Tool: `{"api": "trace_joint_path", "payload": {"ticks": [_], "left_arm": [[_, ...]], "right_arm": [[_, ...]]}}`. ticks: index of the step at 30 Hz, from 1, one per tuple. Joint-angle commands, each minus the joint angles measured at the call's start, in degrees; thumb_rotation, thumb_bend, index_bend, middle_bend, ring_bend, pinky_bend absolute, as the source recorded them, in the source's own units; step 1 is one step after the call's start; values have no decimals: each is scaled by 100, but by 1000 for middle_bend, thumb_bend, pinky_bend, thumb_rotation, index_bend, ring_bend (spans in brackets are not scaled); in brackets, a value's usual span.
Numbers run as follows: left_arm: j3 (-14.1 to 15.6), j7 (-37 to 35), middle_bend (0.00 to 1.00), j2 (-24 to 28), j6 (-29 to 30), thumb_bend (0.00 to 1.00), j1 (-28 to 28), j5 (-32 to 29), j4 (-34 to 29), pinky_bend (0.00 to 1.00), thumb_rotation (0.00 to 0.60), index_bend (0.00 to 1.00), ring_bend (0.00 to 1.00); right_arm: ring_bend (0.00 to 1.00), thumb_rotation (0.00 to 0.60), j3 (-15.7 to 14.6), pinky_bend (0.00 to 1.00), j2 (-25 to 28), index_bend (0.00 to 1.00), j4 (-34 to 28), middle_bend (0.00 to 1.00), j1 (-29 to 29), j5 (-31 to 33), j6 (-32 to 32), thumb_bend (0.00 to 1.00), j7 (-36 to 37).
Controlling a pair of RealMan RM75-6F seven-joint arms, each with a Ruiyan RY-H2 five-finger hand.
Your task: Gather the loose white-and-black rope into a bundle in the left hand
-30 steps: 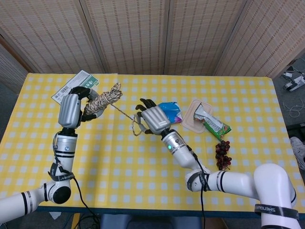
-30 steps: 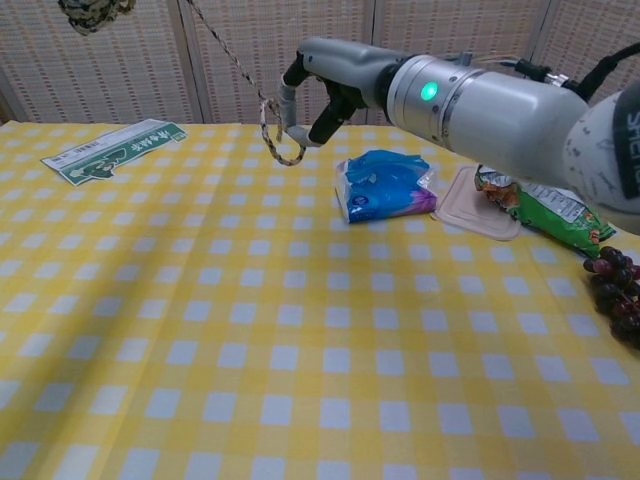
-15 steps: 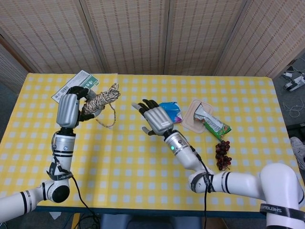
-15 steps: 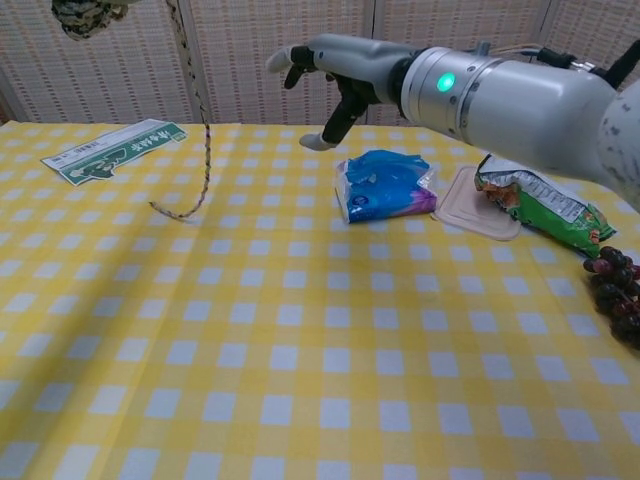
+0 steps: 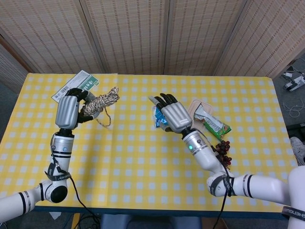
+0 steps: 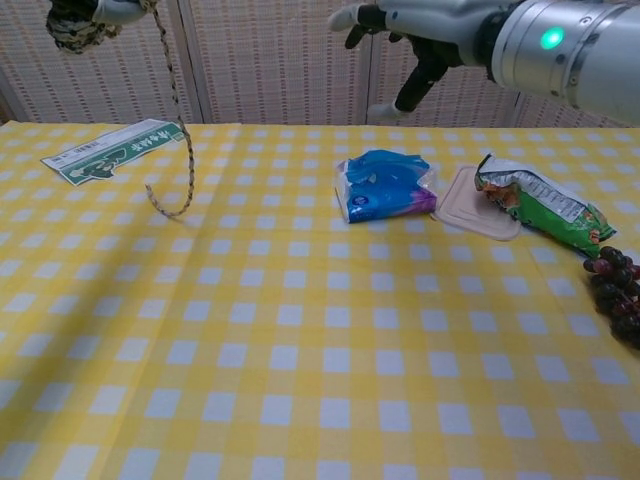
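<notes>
yellow-and-white checked tabletop (image 6: 300, 380), woven screen panels behind. near edge bare in the chest view. mid-table: blue packet (image 6: 385, 185), beige lid (image 6: 480, 212) just beside it, green snack bag (image 6: 540, 205) partly on the lid, dark grapes (image 6: 618, 290) toward the right edge. right hand (image 5: 175, 113) hovers above the blue packet, fingers spread, holding nothing. further back on the left, the left hand (image 5: 74, 107) is raised and clamps the rope (image 5: 101, 101) as a coiled bundle. one loose tail hangs down from the bundle, its end curling on the cloth near the green-and-white leaflet (image 6: 115, 150).

handling guess: rope is light, soft, with some stiffness, but the tail will swing and sag if tugged. braided surface should give decent friction. best grab point looks like the hanging tail near its lower end, pinch it and feed it up to the bundle. bundle itself looks loosely wound, could shed loops if the left hand slackens.
</notes>
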Motion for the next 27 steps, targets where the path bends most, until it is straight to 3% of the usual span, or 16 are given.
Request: {"api": "trace_joint_path", "payload": {"ticks": [1,7,13,20,27], "left_arm": [[-5,-8,714,8,5,249,11,-11,17,241,600,683,490],[4,-30,714,49,14,249,60,-32,67,241,600,683,490],[1,-77,714,93,20,249,109,-55,131,241,600,683,490],[14,-46,714,109,8,250,111,-42,188,241,600,683,490],[-14,10,715,116,34,250,107,-62,182,241,600,683,490]], "right_arm": [[42,600,-251,75,370,0,-393,119,-355,-115,384,279,-207],[73,600,-734,127,735,4,-846,173,-1195,-760,1569,370,-385],[76,600,-1314,135,1206,20,-1199,179,-2189,-1265,2400,384,-78],[76,600,-1955,135,1634,28,-1120,189,-3145,-1949,2873,384,550],[76,600,-2246,135,1687,28,-874,189,-3817,-2454,3247,382,795]]}}
